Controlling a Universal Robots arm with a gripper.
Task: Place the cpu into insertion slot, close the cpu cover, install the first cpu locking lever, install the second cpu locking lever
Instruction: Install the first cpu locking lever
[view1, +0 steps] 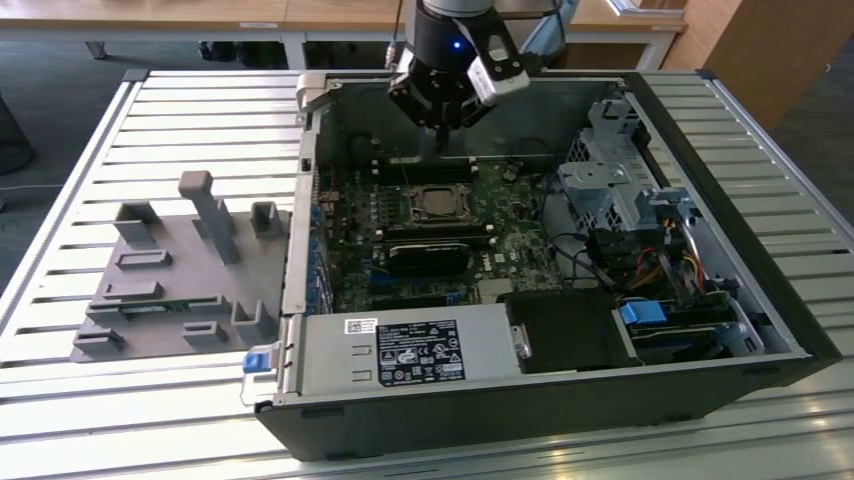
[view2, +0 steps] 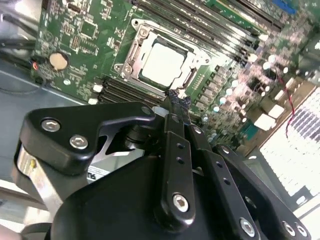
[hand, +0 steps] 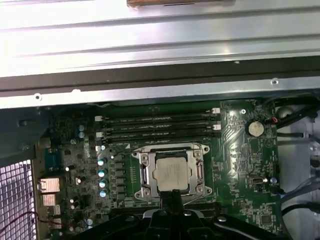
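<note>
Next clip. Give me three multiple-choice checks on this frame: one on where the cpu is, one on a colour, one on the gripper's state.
1. Where is the cpu? A in the gripper; B in the insertion slot; C on the grey fixture outside the case.
2. The circuit board is: A blue; B red; C green.
3. The gripper is: A shut, empty; B wide open; C shut on the cpu.
Key: B, its silver face sits in the slot; C, green all around the slot; A, tips together, nothing held.

- Desk (view1: 200, 120) — pale metal slats across the exterior view.
- Open computer case (view1: 534, 415) lying on it, centre toward 3 o'clock.
- Grey holder block (view1: 154, 300) at 9 o'clock — just beside the case.
</note>
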